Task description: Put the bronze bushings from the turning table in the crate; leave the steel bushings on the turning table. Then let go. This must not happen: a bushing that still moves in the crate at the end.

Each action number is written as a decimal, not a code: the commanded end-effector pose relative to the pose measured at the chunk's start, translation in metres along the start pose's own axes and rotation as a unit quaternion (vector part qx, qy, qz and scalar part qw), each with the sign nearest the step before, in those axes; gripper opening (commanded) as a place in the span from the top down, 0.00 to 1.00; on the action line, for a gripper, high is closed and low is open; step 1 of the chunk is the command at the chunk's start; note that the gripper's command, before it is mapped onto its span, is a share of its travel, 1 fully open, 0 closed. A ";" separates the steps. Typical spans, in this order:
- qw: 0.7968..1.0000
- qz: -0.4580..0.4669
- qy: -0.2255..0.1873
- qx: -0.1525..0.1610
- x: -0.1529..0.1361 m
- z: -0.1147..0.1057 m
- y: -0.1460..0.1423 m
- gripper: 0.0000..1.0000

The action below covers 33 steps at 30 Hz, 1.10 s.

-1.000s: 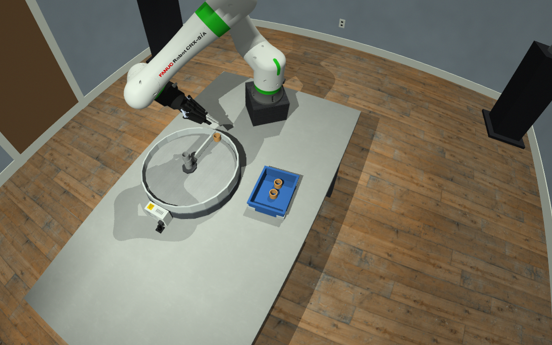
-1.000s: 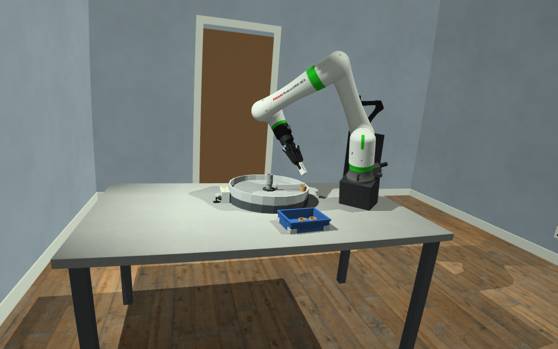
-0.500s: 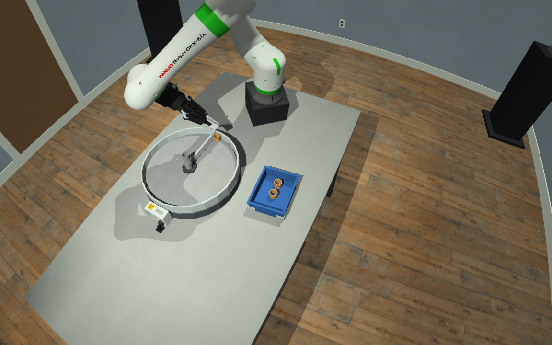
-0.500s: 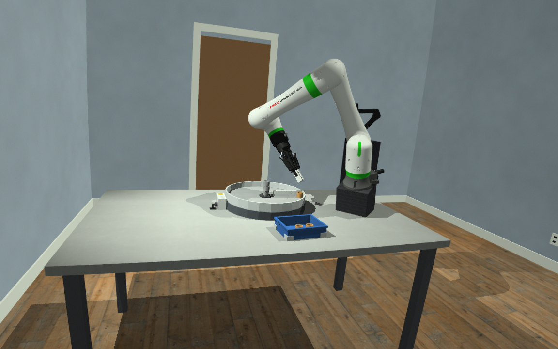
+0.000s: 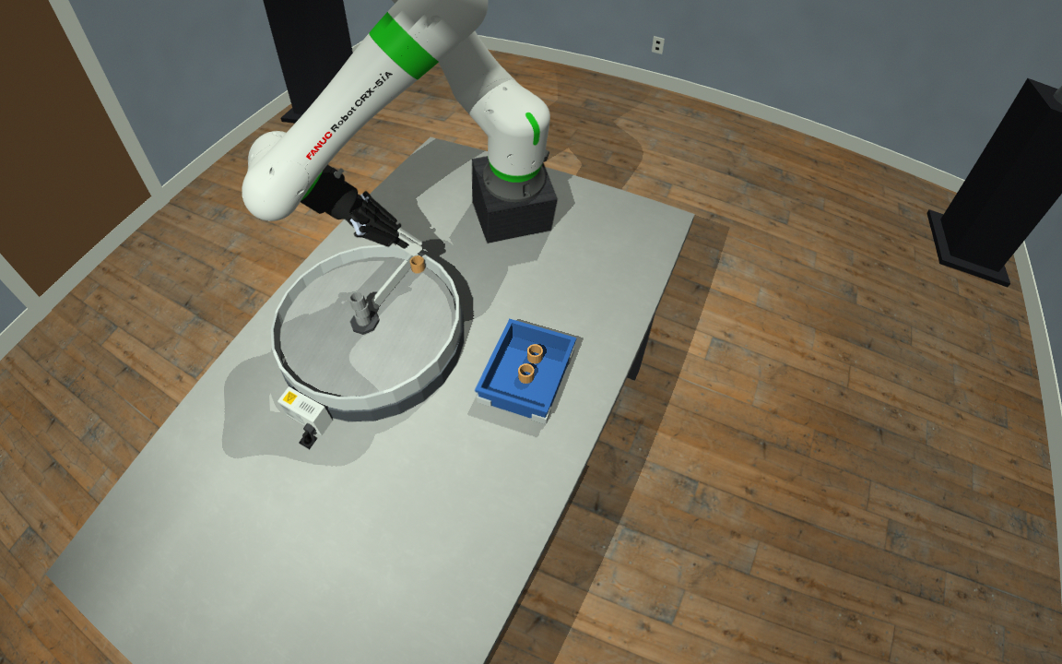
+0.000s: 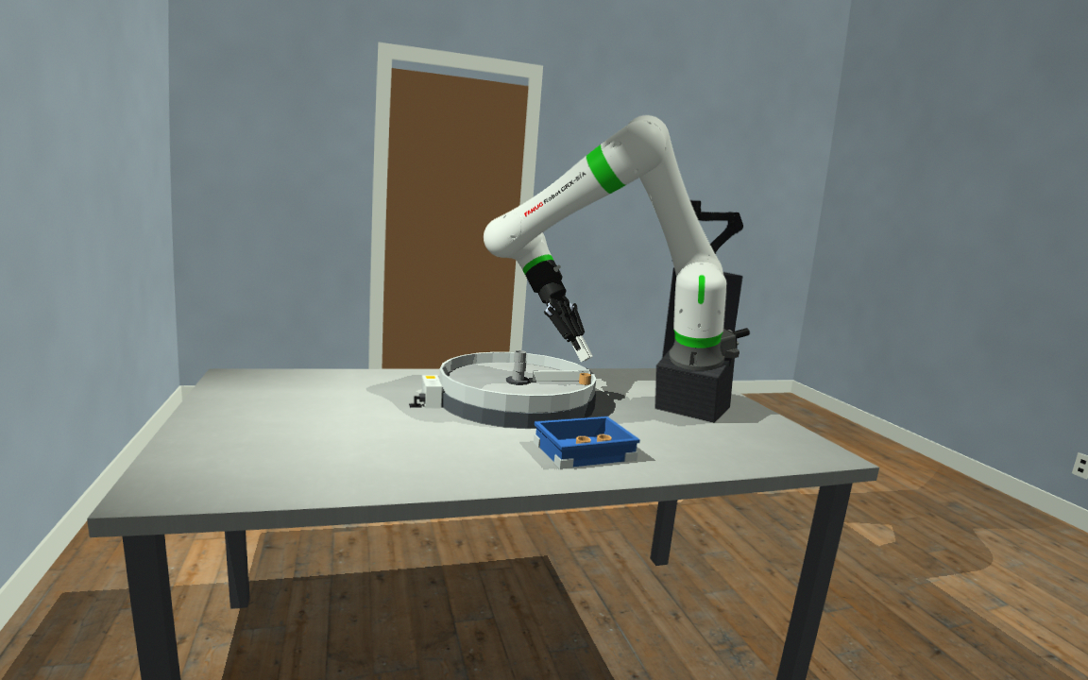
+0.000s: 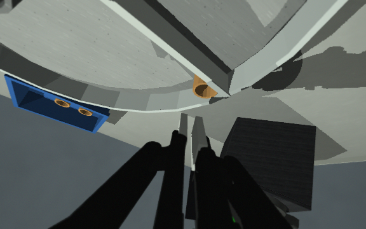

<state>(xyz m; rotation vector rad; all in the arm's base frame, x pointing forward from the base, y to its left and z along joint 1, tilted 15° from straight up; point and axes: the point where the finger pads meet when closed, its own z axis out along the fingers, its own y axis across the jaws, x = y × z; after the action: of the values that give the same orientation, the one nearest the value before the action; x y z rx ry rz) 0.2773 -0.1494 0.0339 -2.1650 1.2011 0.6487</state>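
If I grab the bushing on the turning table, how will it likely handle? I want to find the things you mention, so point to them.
The bushing (image 5: 417, 264) (image 6: 584, 378) (image 7: 199, 88) looks like rigid metal, so it probably won't flex. Its smooth round wall might slip or turn between flat fingers. Standing upright, it seems fairly stable, but could roll if tipped.

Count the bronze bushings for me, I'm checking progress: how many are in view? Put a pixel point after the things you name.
3: two in the blue crate (image 5: 489, 393) (image 6: 586, 457) (image 7: 56, 119), one on the turning table (image 5: 390, 363) (image 6: 488, 372) (image 7: 91, 57).

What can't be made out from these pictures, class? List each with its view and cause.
- Orange-brown bronze bushing on the turning table: wrist view, partly hidden by the pale straight bar.
- Black box pedestal's far sides: top view, hidden by its own body.
- White arm's elbow: top view, cut off by the upper edge.
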 end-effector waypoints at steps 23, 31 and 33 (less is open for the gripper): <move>1.000 0.000 0.000 0.000 0.021 0.025 0.000 0.94; 1.000 0.000 0.000 0.000 0.023 0.027 0.000 0.94; 1.000 0.000 0.000 0.000 0.023 0.027 0.000 0.94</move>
<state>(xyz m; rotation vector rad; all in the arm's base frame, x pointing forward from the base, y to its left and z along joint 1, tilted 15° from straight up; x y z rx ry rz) 0.2847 -0.1442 -0.0002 -2.1650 1.2010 0.6486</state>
